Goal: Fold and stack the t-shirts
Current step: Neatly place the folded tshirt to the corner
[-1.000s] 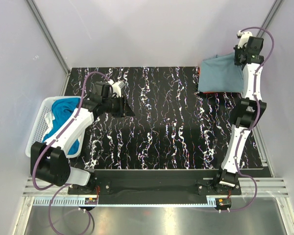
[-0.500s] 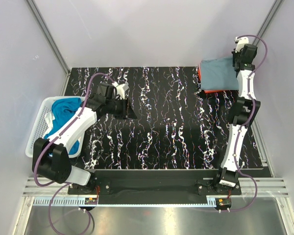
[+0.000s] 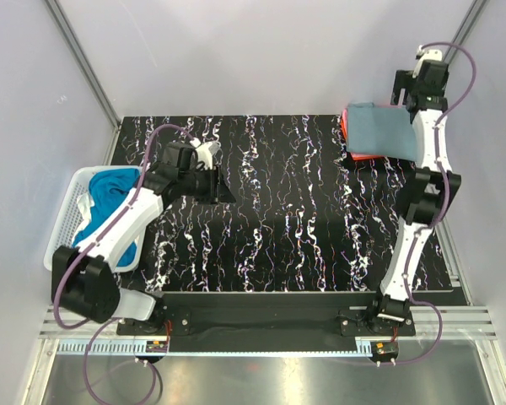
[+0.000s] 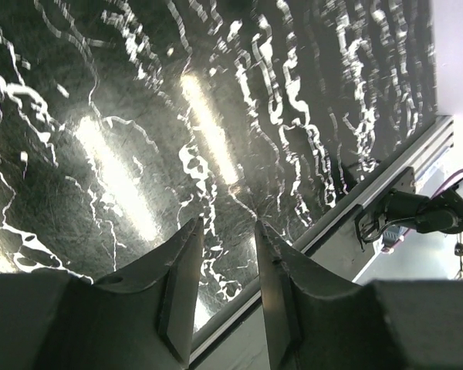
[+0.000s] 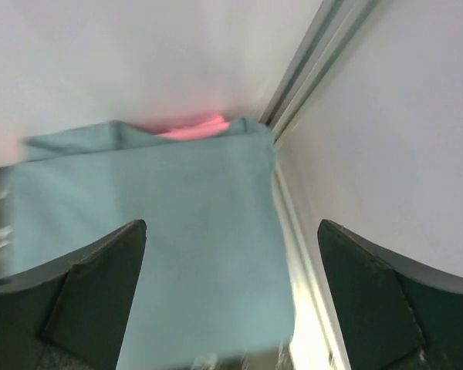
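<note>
The grey-blue shirt (image 3: pixel 378 129) lies folded in the far right corner of the counter (image 3: pixel 287 211); it rests on a pink shirt (image 5: pixel 193 127), whose edge shows at the far side. The right gripper (image 5: pixel 231 231) hangs over it, fingers wide apart and holding nothing. At the left edge, blue shirts (image 3: pixel 110 190) lie crumpled in a white basket (image 3: pixel 66 221); just beside it the left gripper (image 4: pixel 226 227) is over bare counter, its fingers a narrow gap apart with nothing between.
</note>
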You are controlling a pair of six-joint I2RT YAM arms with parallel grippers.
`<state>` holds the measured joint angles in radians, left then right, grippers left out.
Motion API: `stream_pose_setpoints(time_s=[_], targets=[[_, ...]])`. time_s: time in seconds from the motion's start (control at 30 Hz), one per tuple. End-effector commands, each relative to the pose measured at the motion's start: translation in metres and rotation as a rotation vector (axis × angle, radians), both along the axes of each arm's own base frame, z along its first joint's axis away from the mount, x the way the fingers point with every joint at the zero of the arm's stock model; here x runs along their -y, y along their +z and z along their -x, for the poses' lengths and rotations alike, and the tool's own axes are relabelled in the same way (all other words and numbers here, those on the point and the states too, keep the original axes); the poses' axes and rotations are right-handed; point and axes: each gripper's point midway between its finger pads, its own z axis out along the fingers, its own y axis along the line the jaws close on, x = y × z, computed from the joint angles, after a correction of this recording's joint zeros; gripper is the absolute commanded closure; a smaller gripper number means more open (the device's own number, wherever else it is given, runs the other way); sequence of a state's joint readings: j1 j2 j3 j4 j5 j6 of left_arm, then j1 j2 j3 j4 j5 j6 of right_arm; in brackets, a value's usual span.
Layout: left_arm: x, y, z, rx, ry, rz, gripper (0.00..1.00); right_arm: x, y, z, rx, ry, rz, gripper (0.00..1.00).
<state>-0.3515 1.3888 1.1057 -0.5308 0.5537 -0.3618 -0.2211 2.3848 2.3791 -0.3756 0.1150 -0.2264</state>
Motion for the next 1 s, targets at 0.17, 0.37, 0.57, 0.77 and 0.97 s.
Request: stream_pose_setpoints(time_s=[0.17, 0.37, 0.57, 0.77, 0.97], targets=[[0.001, 0.123, -0.001, 0.366, 0.009, 0.170, 0.59, -0.149, 0.204, 0.191, 0.123, 0.076, -0.337, 0.00], [-0.020, 0.218, 0.031, 0.604, 0.083, 0.256, 0.52, -0.230, 0.198, 0.313, -0.018, 0.303, -0.711, 0.00], [-0.038, 0.233, 0.082, 0.642, 0.138, 0.348, 0.01, -0.261, 0.160, 0.403, -0.055, 0.393, -0.875, 0.00], [-0.047, 0.202, 0.120, 0.597, 0.110, 0.339, 0.01, -0.261, 0.135, 0.463, -0.069, 0.378, -0.873, 0.00], [-0.051, 0.194, 0.139, 0.607, 0.082, 0.336, 0.01, -0.268, 0.128, 0.482, -0.050, 0.401, -0.917, 0.00]])
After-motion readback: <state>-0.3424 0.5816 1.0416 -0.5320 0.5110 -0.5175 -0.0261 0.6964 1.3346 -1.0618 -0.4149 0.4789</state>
